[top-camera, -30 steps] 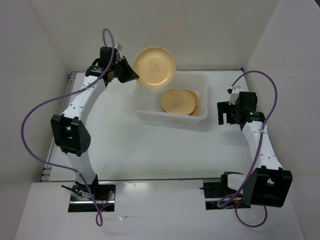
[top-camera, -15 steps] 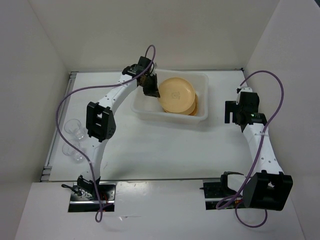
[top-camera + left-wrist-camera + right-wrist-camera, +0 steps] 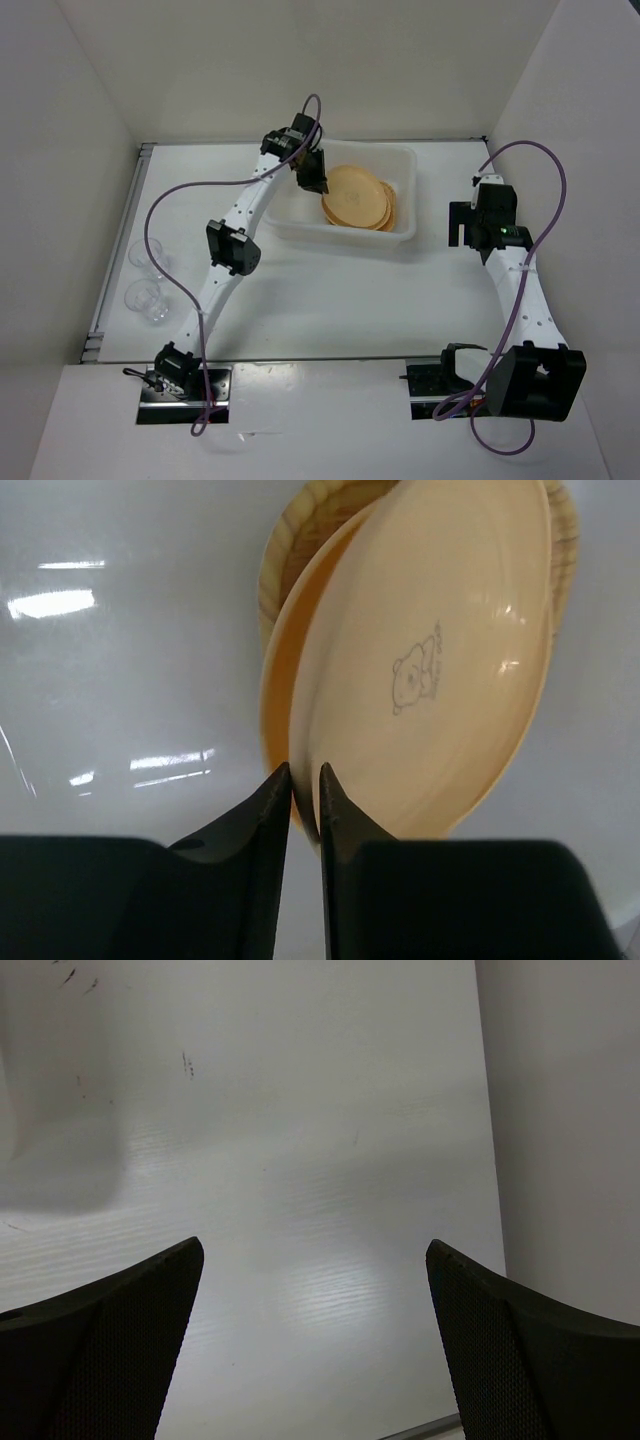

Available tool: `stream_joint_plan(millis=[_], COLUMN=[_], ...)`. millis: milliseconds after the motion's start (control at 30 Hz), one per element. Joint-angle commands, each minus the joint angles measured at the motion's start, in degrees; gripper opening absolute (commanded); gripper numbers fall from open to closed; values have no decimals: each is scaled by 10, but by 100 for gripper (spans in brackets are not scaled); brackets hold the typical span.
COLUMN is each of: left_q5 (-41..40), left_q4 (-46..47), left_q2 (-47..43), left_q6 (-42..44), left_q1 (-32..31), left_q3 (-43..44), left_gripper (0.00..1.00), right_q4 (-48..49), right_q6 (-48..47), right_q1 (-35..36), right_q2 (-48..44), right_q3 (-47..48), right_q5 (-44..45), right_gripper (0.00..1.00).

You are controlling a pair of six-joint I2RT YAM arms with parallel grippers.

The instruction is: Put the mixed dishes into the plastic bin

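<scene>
In the left wrist view a round tan plate (image 3: 430,670) with a small bear print rests on another round plate (image 3: 275,695) and a woven-textured plate (image 3: 300,520). My left gripper (image 3: 305,770) stands with its jaws almost together, the top plate's rim pinched between them. From above, the left gripper (image 3: 313,180) reaches into the left end of the plastic bin (image 3: 340,236), beside the stack of plates (image 3: 357,197). Two clear cups (image 3: 147,256) (image 3: 150,300) stand at the table's left edge. My right gripper (image 3: 315,1245) is open and holds nothing, hovering right of the bin (image 3: 462,225).
White walls close in the table on the left, rear and right. The left arm's purple cable (image 3: 160,250) loops over the table near the cups. A metal strip (image 3: 100,300) runs along the left edge.
The left arm swung the round plate from above the bin's rear left corner down onto the stack inside. Its jaws have parted slightly. The cups came into view.
</scene>
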Motion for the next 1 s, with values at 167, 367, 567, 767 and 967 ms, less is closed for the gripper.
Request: stream_joint_plan(millis=[167,367,567,767,967], left_q5=[-5,1,-91,-283,-297], left_q4=[-60,-60,-55,-60,-30], left_q2=[17,5,-93,-292,-487], left_q6=[-9,-14,-6,5,-27], left_q1=[-5,-10,-10,39,228], left_q3=[33,38,38,-59,-336], left_gripper=[41,75,77,85,91], right_q4=[8,8,8,8,14], right_q6=[8,3,3,3,3], right_q1=[9,9,9,9,9], right_q2=[-14,-14,-14,-9,-9], right_q3=[14,14,14,9,9], right_q5=[1,-4,-10,-10,-10], right_gripper=[96,96,96,96,96])
